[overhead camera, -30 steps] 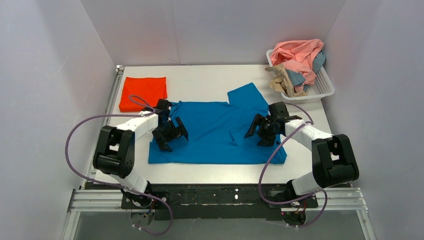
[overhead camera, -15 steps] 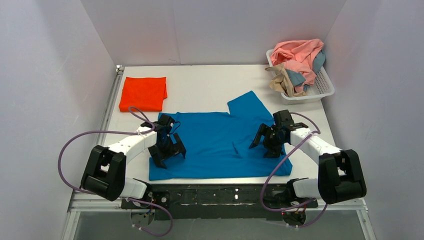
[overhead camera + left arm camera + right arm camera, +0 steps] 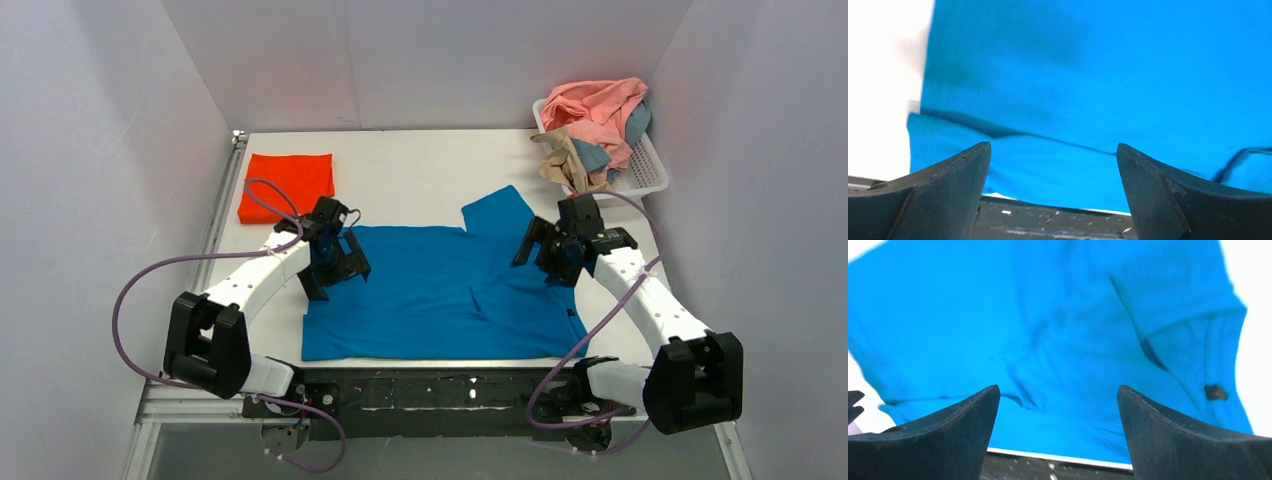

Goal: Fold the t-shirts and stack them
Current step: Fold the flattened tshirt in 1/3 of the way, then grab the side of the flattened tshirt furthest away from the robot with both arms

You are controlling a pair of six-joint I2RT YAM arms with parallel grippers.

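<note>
A bright blue t-shirt [image 3: 430,290] lies spread on the white table, one sleeve sticking out at its far right. It fills the left wrist view [image 3: 1098,75] and the right wrist view [image 3: 1048,330]. My left gripper [image 3: 333,272] is open and empty above the shirt's left edge. My right gripper [image 3: 547,256] is open and empty above the shirt's right part, near the sleeve. An orange-red t-shirt [image 3: 288,185] lies folded at the far left. Pink, tan and dusty blue shirts [image 3: 593,125] are heaped in the basket.
A white lattice basket [image 3: 648,172] stands at the far right corner. The table's near edge and a dark metal rail [image 3: 440,390] run just below the blue shirt. Grey walls close in the left, back and right sides.
Both grippers have risen higher above the blue shirt. The shirt has shifted slightly and lies flatter. Both stay open.
</note>
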